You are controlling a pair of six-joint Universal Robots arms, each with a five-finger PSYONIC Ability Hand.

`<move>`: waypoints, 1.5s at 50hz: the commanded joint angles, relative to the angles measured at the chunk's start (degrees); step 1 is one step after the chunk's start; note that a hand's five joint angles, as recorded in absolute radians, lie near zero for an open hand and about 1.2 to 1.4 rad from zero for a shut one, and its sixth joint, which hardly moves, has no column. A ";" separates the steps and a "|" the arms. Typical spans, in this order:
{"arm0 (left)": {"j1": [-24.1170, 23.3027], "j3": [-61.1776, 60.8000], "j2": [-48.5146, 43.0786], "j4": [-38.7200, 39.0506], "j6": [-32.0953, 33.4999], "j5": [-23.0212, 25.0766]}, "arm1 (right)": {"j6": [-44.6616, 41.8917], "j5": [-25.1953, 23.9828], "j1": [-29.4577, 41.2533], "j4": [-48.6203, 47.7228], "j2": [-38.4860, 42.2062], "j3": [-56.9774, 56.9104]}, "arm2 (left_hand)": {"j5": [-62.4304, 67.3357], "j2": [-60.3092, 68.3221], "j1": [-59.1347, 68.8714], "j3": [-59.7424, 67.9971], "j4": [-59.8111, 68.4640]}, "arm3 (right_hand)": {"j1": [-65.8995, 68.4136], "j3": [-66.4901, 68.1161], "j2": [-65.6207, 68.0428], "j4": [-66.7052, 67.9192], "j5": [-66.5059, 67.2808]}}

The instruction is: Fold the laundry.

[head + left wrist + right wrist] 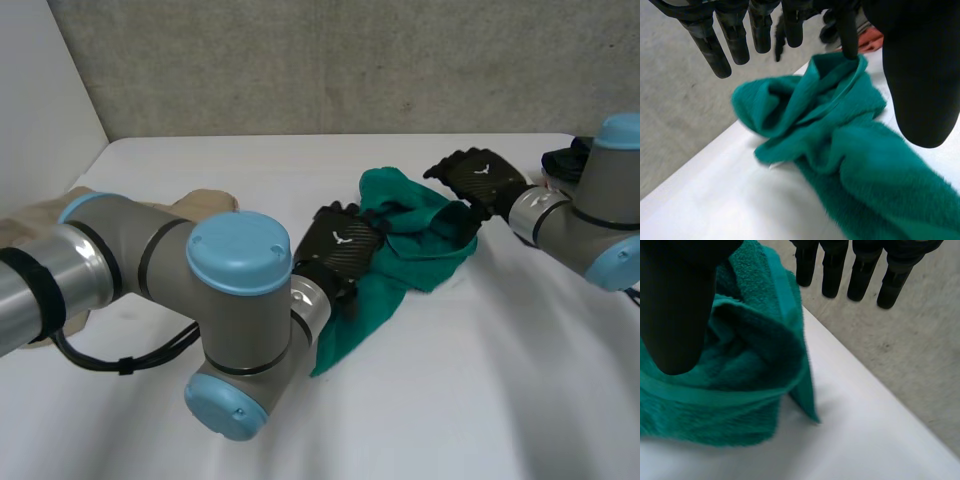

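The fingers (735,42) of the left hand (340,243) are straight and spread, holding nothing, above a crumpled green towel (425,250). This hand is at the towel's 9 o'clock side. The fingers (860,277) of the right hand (482,178) are straight too, empty, at the towel's 2 o'clock end. The towel lies mid-way across the white table (480,380). A beige cloth (205,205) lies at the table's 9 o'clock.

White table (480,390) — grey wall (350,60) behind
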 commanded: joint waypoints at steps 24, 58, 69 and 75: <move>18.44 -28.96 35.73 10.90 -4.08 -3.62 | 5.62 -5.62 23.66 -13.99 -17.36 24.20 | -2.93 -1.81 -0.80 -1.99 -1.48 | 61.30 60.99 61.11 61.12 60.73; 14.85 -28.01 24.07 -2.70 -10.76 9.74 | 4.68 14.06 7.06 10.10 -23.25 27.28 | -1.20 -0.09 0.93 -0.26 0.24 | -5.86 -6.17 -6.05 -6.04 -6.43; 10.80 -18.51 11.75 -5.71 -8.39 5.26 | 3.77 9.94 5.21 1.14 -17.19 28.95 | 2.50 3.61 4.62 3.43 3.94 | 0.72 0.41 0.53 0.54 0.16; 9.66 -12.53 4.55 -6.06 -5.23 3.77 | 7.72 5.81 5.56 -4.76 -14.64 29.39 | 9.72 10.83 11.84 10.65 11.16 | 4.07 3.77 3.88 3.89 3.51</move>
